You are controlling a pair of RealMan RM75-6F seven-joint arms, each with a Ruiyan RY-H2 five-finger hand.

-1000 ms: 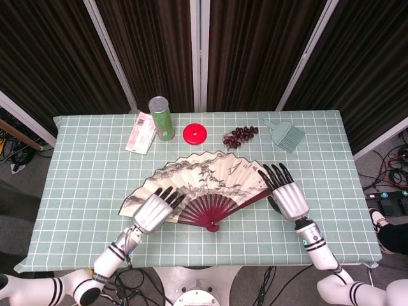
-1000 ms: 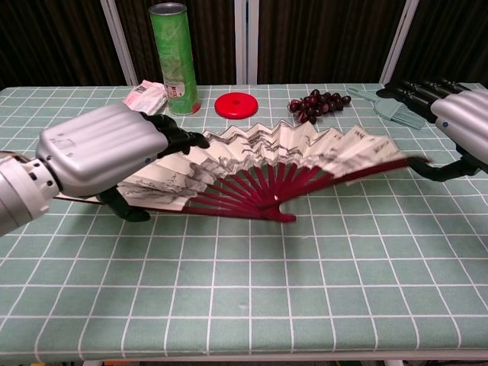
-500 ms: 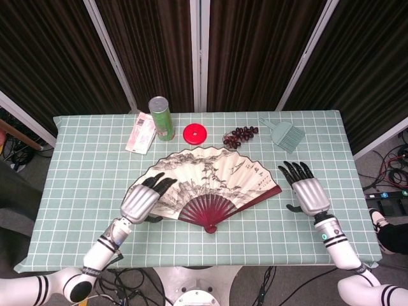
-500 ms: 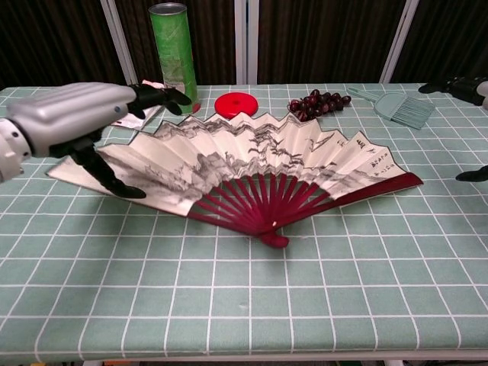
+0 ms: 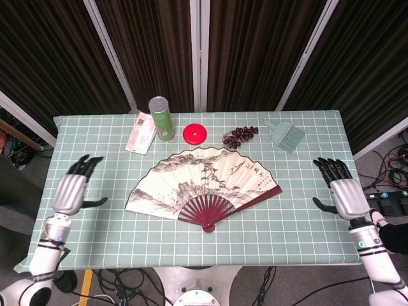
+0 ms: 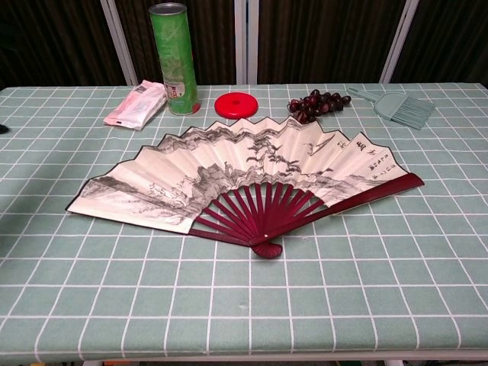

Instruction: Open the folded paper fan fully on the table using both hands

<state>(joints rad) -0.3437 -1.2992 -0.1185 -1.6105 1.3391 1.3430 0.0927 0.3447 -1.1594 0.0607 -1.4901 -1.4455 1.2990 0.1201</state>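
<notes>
A paper fan (image 5: 203, 185) lies spread wide and flat on the green checked tablecloth (image 5: 299, 223), roughly midway between the robot's two hands and well apart from each. Its cream leaf carries an ink landscape of trees and hills with a column of dark characters near the end toward the right hand, and its top edge runs in shallow pleated peaks. Dark red ribs fan out from a rounded pivot at the near edge, and a dark red guard stick borders the end toward the right hand.

The left hand (image 5: 69, 190) hovers near the table's left edge, palm down, fingers apart and pointing away from the robot, thumb stuck out toward the fan, holding nothing. The right hand (image 5: 342, 192) mirrors it near the right edge, fingers likewise splayed and empty. Neither hand shows clearly in the chest view.

Beyond the fan, farther from both hands, stand a green cylindrical can (image 5: 161, 118), a pink-and-white packet (image 5: 141, 132) just beside it on the left-hand side, a red round lid (image 5: 194, 134), a bunch of dark grapes (image 5: 240, 136), and a pale green brush (image 5: 284, 134).
</notes>
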